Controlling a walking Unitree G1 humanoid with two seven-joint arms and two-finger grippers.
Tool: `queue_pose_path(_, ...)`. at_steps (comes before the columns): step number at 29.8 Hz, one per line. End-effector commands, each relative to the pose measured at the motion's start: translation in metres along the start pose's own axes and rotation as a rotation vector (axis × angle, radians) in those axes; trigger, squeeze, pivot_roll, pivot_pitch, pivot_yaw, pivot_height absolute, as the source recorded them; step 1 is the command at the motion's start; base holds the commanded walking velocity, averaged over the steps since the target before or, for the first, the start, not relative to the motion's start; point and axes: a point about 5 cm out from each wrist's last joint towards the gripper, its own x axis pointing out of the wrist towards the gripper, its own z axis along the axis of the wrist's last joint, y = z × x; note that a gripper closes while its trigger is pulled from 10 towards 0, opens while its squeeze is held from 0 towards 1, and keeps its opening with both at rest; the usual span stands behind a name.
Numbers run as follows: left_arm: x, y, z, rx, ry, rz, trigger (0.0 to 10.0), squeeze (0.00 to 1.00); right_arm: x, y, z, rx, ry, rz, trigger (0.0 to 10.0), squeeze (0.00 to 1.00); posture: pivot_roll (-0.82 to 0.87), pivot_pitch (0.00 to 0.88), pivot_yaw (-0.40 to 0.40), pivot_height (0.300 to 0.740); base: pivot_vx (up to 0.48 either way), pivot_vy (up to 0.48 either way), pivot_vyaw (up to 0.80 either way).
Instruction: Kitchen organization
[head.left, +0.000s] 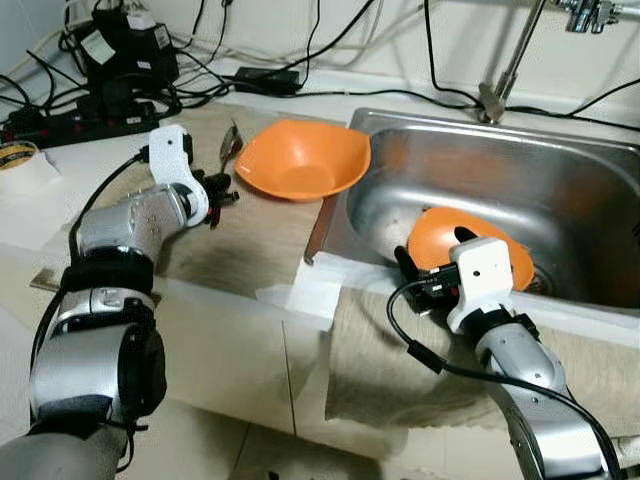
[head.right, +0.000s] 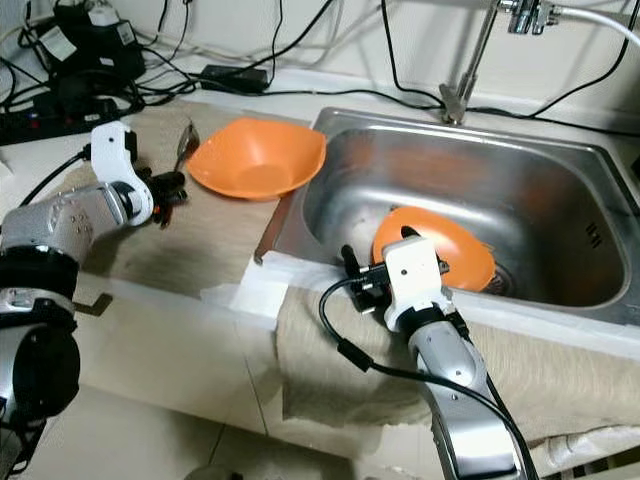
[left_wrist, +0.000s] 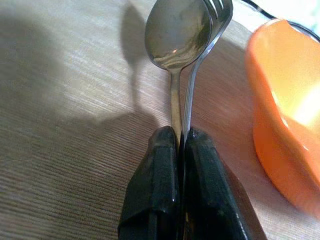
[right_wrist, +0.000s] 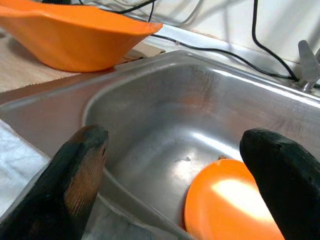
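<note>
Countertop mat (head.left: 250, 240); left tool (left_wrist: 181, 145) clamping spoon (left_wrist: 176, 35) and fork (left_wrist: 216, 20), heads outward; right tool (right_wrist: 175, 150) wide

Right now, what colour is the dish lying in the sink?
Orange. The dish in the sink shows best in the right eye view.

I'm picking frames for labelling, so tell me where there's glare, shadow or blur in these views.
Left wrist view: the pincer, shut on a spoon and fork, is soft up close; their shadow falls on the counter. Right wrist view: blurred fingers, glare on the plate and sink. Eye views: sharp, sink sheen.
</note>
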Motion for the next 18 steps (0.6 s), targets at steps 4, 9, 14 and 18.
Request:
queue_pose_path(4, -0.001, 0.0, 0.024, -0.121, -0.113, 0.03, 0.0, 0.0, -0.002, -0.003, 0.003, -0.012, -0.004, -0.005, 10.0, 0.0, 0.02, 0.0, 0.028, 0.736, 0.0, 0.0, 0.0)
queue_pose_path(9, 0.0, 0.004, 0.025, 0.064, -0.149, 0.078, 0.0, 0.0, -0.001, -0.002, 0.004, -0.012, -0.004, -0.004, 10.0, 0.0, 0.02, 0.0, 0.028, 0.736, 0.0, 0.0, 0.0)
queue_pose_path(14, 0.0, 0.006, 0.023, 0.157, -0.147, 0.095, 0.0, 0.0, -0.001, -0.002, 0.004, -0.014, -0.003, -0.003, 10.0, 0.0, 0.01, 0.0, 0.029, 0.736, 0.0, 0.0, 0.0)
queue_pose_path(18, 0.002, 0.002, 0.021, 0.21, -0.155, 0.074, 0.0, 0.0, -0.001, -0.003, 0.004, -0.014, -0.003, -0.004, 10.0, 0.0, 0.02, 0.0, 0.025, 0.736, 0.0, 0.0, 0.0)
